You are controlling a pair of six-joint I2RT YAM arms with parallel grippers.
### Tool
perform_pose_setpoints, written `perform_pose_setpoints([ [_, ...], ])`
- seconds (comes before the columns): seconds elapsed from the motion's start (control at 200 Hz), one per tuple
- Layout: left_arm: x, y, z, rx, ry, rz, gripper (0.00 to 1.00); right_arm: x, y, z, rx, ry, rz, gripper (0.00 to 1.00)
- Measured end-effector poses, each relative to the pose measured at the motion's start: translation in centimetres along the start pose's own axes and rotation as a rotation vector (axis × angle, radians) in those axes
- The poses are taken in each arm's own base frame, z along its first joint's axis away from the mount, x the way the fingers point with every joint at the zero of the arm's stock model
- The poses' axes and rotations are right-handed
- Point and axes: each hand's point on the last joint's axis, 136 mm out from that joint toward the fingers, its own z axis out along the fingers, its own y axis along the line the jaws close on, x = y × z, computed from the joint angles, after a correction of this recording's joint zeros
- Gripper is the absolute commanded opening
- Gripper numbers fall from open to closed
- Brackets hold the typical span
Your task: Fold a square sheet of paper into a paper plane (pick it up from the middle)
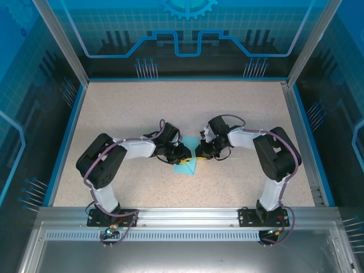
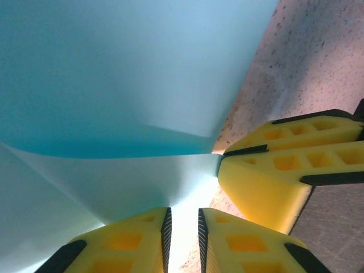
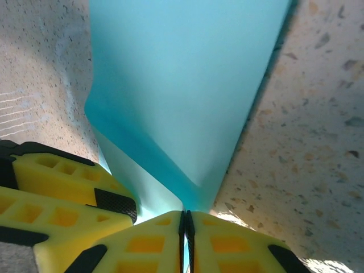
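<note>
Where the two arms reach inward from their bases at the near rail, the left gripper (image 1: 185, 154) and the right gripper (image 1: 199, 151) meet tip to tip over the middle of the speckled table (image 1: 170, 108). The square sheet of paper (image 1: 186, 166) is light cyan and already creased, and it lies under them and just nearer the bases.

Left wrist view: the left gripper's yellow fingers (image 2: 136, 242) stand a narrow slit apart with lit paper showing in the slit. Whether the pads pinch it cannot be told. An upper layer of the sheet (image 2: 131, 74) lifts away from a paler lower layer, and their fold runs to the right gripper's closed tips (image 2: 223, 156).

Right wrist view: the right gripper (image 3: 185, 219) has its pads pressed together on the paper's edge, and the sheet (image 3: 187, 85) rises away from them as a curved panel above the table (image 3: 296, 142).

The overhead view gives the sheet's outline, an angular patch, while the wrist views give its layers. Beyond lies bare tabletop, then the blue printed back panel (image 1: 182, 34).
</note>
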Motion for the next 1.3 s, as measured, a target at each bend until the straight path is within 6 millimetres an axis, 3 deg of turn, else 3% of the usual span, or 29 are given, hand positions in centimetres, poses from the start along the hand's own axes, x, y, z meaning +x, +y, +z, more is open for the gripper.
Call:
perform_pose_setpoints([
  [1.301, 1.2, -0.3, 0.6, -0.004, 0.025, 0.059, 0.25, -0.8, -0.8, 0.5, 0.037, -0.010, -0.019, 0.07],
])
